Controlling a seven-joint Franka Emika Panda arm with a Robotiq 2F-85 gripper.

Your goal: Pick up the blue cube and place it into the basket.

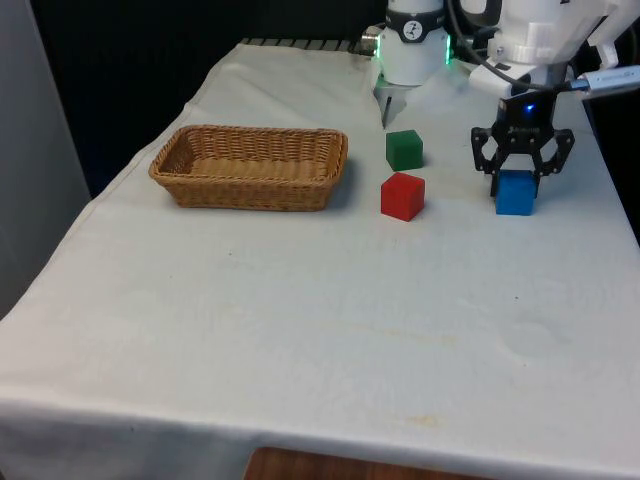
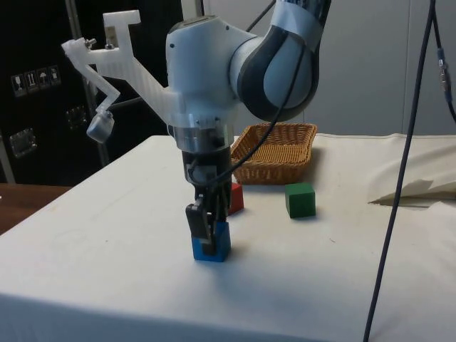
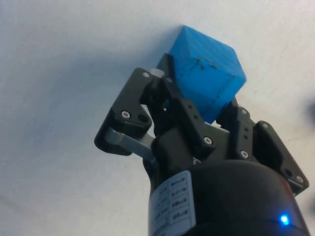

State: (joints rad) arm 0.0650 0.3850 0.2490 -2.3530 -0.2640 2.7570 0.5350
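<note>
The blue cube [image 1: 514, 193] sits on the counter [image 1: 300, 320] at the front view's right, and we see the end effector [image 1: 522, 176] lowered over it, fingers [image 3: 194, 123] set against its sides in what looks like a closed grip (the cube's base appears to rest on the cloth). The red cube [image 1: 402, 195] and green cube [image 1: 404, 149] lie between it and the basket [image 1: 250, 166], close together near the front view's middle. We judge the risks from here to be a shallow, off-centre grip letting the cube slip, or a low carry clipping the red cube.
</note>
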